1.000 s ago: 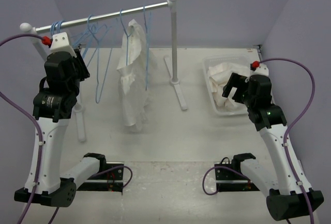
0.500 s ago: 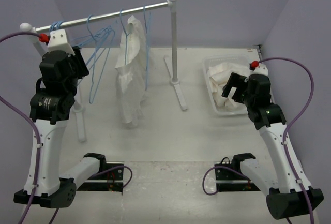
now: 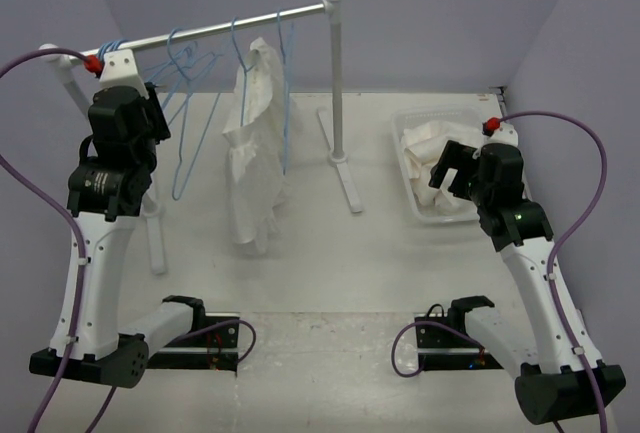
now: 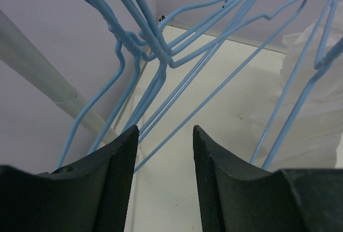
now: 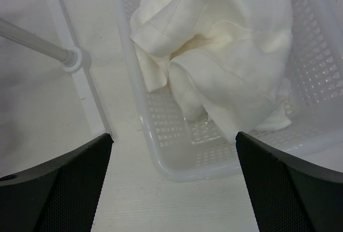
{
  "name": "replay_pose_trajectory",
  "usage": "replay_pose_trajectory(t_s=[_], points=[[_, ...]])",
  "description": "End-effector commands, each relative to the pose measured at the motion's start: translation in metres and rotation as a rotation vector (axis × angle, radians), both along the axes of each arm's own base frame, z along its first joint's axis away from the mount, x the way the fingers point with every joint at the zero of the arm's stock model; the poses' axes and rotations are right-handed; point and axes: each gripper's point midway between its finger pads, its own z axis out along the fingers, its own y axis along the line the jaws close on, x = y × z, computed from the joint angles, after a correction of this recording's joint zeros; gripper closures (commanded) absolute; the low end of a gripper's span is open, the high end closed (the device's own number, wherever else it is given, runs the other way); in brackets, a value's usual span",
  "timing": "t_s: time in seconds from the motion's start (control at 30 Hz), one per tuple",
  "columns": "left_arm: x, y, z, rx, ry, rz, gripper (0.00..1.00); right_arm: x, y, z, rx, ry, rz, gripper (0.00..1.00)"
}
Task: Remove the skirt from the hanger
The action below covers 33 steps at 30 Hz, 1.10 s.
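The skirt (image 5: 225, 55), a broad white cloth, lies crumpled in the clear plastic basket (image 5: 139, 109) at the right (image 3: 425, 143). My right gripper (image 5: 174, 135) hovers over the basket's near corner, open wide and empty (image 3: 452, 168). My left gripper (image 4: 163, 130) is up by the rail's left end (image 3: 152, 121), open, with nothing between its pads. Just beyond its fingertips hang several bare blue wire hangers (image 4: 155, 44), seen in the top view as a bunch (image 3: 190, 103); none is gripped.
A longer, narrower white garment (image 3: 255, 153) hangs from a blue hanger at the middle of the silver rail (image 3: 200, 33). The rack's right post (image 3: 337, 83) and its floor foot (image 5: 80, 76) stand between that garment and the basket (image 3: 415, 208).
My left wrist has risen a little toward the rail. The bare hangers have swung leftward and the hanging garment has swayed slightly. The right arm has not moved.
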Motion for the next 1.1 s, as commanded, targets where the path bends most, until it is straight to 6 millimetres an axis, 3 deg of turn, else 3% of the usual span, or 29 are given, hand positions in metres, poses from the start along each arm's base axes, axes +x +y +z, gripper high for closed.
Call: replay_pose_trajectory(t_s=[0.0, 0.1, 0.17, 0.3, 0.43, 0.53, 0.8, 0.93, 1.07], points=[[-0.002, 0.010, 0.005, 0.033, -0.023, 0.049, 0.53, 0.002, -0.001, 0.019, -0.008, -0.047, -0.001, 0.01], [-0.001, 0.010, -0.001, 0.032, -0.004, 0.050, 0.53, 0.002, -0.001, 0.020, -0.006, -0.050, 0.000, 0.01], [0.000, -0.001, -0.001, 0.018, -0.005, -0.018, 0.53, 0.002, 0.001, 0.019, -0.003, -0.049, 0.007, 0.01], [-0.003, -0.019, 0.017, -0.005, -0.076, -0.138, 0.53, 0.003, 0.001, 0.019, 0.000, -0.045, 0.009, 0.01], [-0.008, -0.014, 0.043, 0.016, -0.138, -0.116, 0.52, 0.002, 0.001, 0.019, -0.002, -0.045, 0.006, 0.01], [-0.006, -0.004, 0.044, 0.034, -0.125, -0.061, 0.52, 0.001, 0.000, 0.020, -0.003, -0.050, 0.003, 0.01], [0.003, 0.001, 0.025, 0.052, -0.074, -0.030, 0.53, -0.002, -0.003, 0.022, -0.008, -0.060, -0.011, 0.01], [0.003, 0.012, 0.003, 0.063, -0.021, 0.049, 0.53, -0.002, -0.004, 0.023, -0.011, -0.060, -0.014, 0.01], [0.001, 0.012, -0.010, 0.052, -0.006, 0.052, 0.59, -0.004, -0.005, 0.024, -0.013, -0.061, -0.020, 0.01]])
